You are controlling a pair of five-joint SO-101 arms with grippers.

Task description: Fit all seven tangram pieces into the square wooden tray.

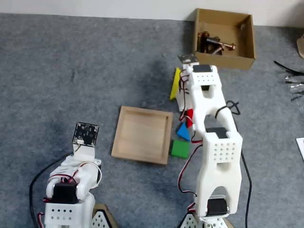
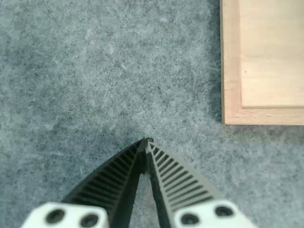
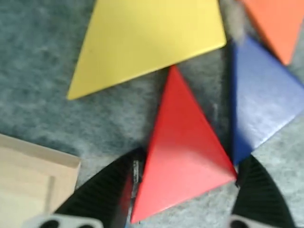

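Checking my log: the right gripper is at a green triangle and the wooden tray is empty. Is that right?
Not quite. The triangle at the right gripper is red, not green, as the right wrist view shows. The wooden tray is indeed empty.

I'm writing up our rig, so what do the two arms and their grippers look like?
The left arm and right arm are white shells with rows of small holes, black motors, and red and black cables. A black circuit board sits at the left wrist. The left gripper is black and ribbed on white mounts; the right gripper is black too.
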